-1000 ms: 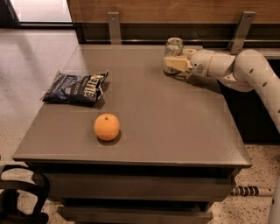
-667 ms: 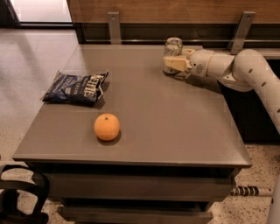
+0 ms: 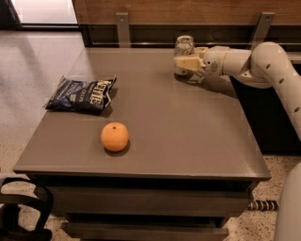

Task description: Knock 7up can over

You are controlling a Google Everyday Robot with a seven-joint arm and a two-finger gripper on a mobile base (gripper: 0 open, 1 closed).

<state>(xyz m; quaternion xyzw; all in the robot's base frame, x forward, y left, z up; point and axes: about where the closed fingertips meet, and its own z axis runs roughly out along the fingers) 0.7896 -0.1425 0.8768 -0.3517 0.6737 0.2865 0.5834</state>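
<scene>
The 7up can (image 3: 184, 45) is held upright just above the far edge of the table (image 3: 188, 141). The tool (image 3: 188, 62) lies against the can's lower front; it is clamped on the can. An orange (image 3: 114, 136) and a chip bag (image 3: 82, 94) lie well apart from the can, nearer and leftward.

Gripper: we've got the gripper (image 3: 188, 63) low over the far right part of the table (image 3: 178, 136).
Table: grey-brown top, spreads left of the gripper and towards us, dark shelf under it.
Wall: wood panelling (image 3: 211, 9) just behind the gripper, two metal brackets (image 3: 123, 28) below it.
Floor: pale speckled floor (image 3: 33, 70) well left of the gripper.
Light: bright patch (image 3: 44, 9) far to its upper left, we can't tell what it is.
</scene>
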